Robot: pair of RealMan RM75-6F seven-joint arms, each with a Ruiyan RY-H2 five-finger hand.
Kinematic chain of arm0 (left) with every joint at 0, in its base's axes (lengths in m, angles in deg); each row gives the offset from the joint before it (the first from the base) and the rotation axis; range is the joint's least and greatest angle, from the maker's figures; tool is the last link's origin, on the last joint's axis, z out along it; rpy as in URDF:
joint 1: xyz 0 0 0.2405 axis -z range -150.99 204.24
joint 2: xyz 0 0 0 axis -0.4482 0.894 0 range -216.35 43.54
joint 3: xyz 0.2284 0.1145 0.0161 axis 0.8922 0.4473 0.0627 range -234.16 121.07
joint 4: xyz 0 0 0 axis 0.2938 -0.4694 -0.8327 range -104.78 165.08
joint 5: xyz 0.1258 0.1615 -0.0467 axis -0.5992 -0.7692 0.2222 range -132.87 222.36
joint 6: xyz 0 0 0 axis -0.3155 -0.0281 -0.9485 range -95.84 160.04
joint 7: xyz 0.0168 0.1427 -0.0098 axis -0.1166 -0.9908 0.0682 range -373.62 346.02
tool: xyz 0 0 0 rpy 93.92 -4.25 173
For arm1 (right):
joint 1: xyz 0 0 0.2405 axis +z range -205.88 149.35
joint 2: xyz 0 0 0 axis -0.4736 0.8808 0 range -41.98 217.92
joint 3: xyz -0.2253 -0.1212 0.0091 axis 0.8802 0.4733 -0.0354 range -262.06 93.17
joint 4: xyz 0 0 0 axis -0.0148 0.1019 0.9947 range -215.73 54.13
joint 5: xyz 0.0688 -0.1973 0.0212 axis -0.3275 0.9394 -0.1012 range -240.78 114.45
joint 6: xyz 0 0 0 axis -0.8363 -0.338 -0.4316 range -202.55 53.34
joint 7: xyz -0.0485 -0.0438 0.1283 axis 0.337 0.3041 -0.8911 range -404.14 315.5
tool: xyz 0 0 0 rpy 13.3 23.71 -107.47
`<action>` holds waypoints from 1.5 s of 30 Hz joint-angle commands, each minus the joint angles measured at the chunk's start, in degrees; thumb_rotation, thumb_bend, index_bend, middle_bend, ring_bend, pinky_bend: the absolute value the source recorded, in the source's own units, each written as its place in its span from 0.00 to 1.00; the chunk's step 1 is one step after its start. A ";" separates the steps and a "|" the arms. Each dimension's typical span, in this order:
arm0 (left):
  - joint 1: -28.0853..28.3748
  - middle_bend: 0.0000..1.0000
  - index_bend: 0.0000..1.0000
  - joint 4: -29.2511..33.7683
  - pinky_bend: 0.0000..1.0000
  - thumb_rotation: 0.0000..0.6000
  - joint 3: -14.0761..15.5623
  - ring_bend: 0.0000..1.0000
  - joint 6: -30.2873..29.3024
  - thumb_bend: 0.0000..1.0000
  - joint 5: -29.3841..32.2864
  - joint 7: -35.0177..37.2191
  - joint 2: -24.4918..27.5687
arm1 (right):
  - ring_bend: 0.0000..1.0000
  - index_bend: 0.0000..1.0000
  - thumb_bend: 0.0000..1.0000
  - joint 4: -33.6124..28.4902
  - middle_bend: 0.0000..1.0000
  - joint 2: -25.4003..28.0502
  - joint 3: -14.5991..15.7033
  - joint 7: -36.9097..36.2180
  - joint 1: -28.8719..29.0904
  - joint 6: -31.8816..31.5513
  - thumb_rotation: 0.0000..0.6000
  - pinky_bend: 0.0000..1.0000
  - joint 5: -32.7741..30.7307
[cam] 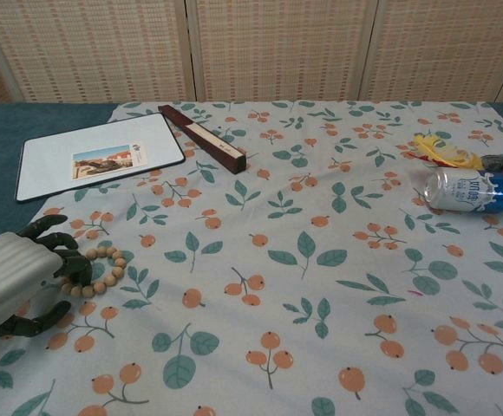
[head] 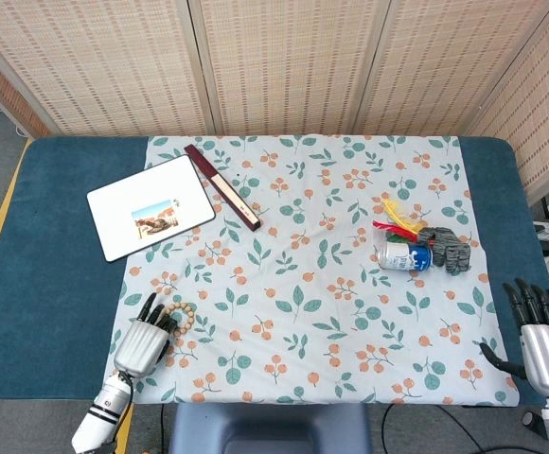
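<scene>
Left hand (cam: 22,277): on the bead bracelet (cam: 100,269), dark fingers curled over its near left part, touching the beads; a firm hold cannot be told.
Bracelet: lies on the floral cloth (head: 312,274), near the counter's (head: 57,284) front left.
Right hand (head: 544,350): fingers spread, holding nothing, at the front right edge.
Can (cam: 470,190): on its side, far right.

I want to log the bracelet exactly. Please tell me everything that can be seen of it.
The bracelet is a ring of round, pale tan beads that look wooden, lying flat on the flowered cloth near its front left corner. The left hand lies over its left part, with dark fingers on the beads, hiding some. The ring is not lifted.
</scene>
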 commanded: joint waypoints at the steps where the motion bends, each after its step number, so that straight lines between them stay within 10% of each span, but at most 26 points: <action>1: 0.10 0.53 0.52 -1.78 0.04 1.00 -0.28 0.28 -1.63 0.45 -0.50 -0.59 -1.21 | 0.00 0.00 0.15 -0.14 0.00 0.11 -0.09 -0.15 -0.14 0.25 0.70 0.00 0.27; 7: 0.82 0.71 0.69 -6.87 0.04 1.00 -1.51 0.38 -4.56 0.50 -1.19 -1.28 -3.91 | 0.00 0.00 0.15 -0.33 0.00 0.43 -0.39 -0.50 -0.46 0.86 0.70 0.00 0.60; 19: 5.67 0.75 0.74 -10.09 0.02 1.00 -6.95 0.40 -6.68 0.60 -0.95 1.81 -2.90 | 0.00 0.00 0.15 -0.87 0.00 0.86 -0.78 -0.76 -0.78 2.03 0.69 0.00 0.55; 26: 13.46 0.80 0.74 -7.97 0.05 1.00 -28.69 0.47 1.61 0.67 20.63 7.37 -0.45 | 0.00 0.00 0.15 -0.93 0.00 1.65 -1.21 -2.17 -1.15 2.08 0.69 0.00 1.04; 33: 15.10 0.77 0.60 -6.18 0.05 1.00 -36.99 0.47 1.74 0.60 31.85 10.01 1.94 | 0.00 0.00 0.15 -0.97 0.00 1.86 -1.26 -2.55 -1.29 2.58 0.69 0.00 1.65; 37: 14.49 0.77 0.56 -0.95 0.04 1.00 -43.30 0.47 6.15 0.57 46.01 9.96 3.90 | 0.00 0.00 0.15 -1.12 0.00 1.96 -1.36 -2.65 -1.54 2.30 0.69 0.00 2.11; 41: 12.81 0.78 0.56 10.32 0.03 1.00 -54.28 0.46 17.38 0.57 77.18 9.06 11.22 | 0.00 0.00 0.15 -1.27 0.00 2.17 -1.50 -3.05 -1.94 1.75 0.69 0.00 2.57; 45: 12.75 0.79 0.58 14.28 0.02 1.00 -58.81 0.45 26.27 0.57 104.82 8.03 19.75 | 0.00 0.00 0.15 -1.24 0.00 2.28 -1.73 -3.34 -2.19 1.43 0.69 0.00 2.73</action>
